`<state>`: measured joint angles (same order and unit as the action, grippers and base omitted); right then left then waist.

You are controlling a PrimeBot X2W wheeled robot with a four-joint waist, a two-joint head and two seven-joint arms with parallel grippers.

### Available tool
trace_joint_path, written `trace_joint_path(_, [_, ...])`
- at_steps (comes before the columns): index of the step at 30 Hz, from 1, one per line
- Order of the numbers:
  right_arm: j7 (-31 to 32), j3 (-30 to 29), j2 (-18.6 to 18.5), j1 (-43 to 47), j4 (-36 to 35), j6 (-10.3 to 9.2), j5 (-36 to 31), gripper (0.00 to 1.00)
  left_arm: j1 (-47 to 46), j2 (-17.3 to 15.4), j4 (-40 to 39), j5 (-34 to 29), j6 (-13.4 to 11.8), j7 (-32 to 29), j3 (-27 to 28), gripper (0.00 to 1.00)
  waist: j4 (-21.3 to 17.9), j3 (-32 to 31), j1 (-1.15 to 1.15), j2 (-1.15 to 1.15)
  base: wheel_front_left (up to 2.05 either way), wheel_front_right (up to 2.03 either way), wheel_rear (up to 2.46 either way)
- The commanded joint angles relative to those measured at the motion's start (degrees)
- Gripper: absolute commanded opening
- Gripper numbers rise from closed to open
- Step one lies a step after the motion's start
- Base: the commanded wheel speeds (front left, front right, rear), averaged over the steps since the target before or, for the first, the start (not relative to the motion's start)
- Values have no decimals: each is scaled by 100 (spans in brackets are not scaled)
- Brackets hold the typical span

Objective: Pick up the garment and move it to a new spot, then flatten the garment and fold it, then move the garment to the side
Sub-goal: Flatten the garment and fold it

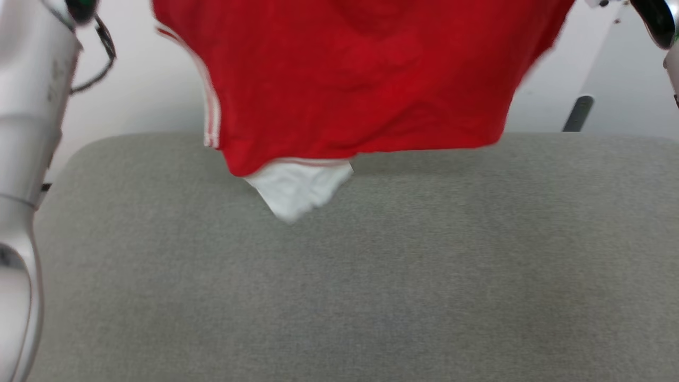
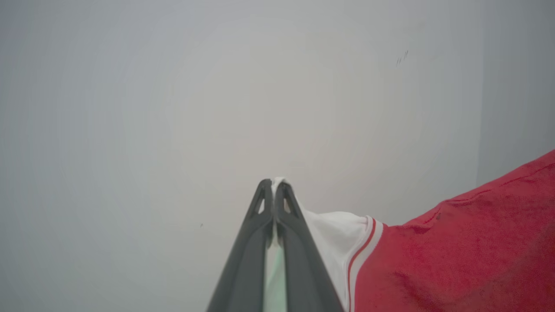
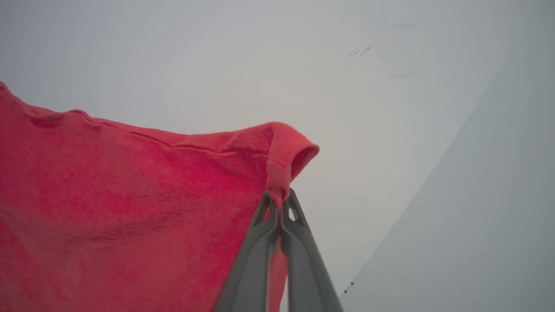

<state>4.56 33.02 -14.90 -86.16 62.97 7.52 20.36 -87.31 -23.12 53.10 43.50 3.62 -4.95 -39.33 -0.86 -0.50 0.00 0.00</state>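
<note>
Grey cushion (image 1: 339, 292); garment (image 1: 360, 79) pinched in L end effector (image 2: 274, 184) & R end effector (image 3: 279, 199)

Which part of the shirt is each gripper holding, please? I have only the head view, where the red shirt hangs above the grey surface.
Observer: The left gripper is shut on the garment at the tip of its white sleeve.
Operator: Thank you. And the right one?
Observer: The right gripper is shut on a red hemmed edge, and a small loop of cloth curls over above its fingertips.
Operator: Is the cloth slack between them?
Observer: In the left wrist view it runs out from the fingers towards the red body with a sag near the striped band.
</note>
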Motion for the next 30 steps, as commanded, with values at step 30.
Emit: trace_joint_path(30, [-1956, -1230, -52, -2439, 514, -6, -1479, 0, -3903, 345, 1081, -712, 180, 1803, -183, 0, -602, 3621, 0, 0, 0, 0, 0])
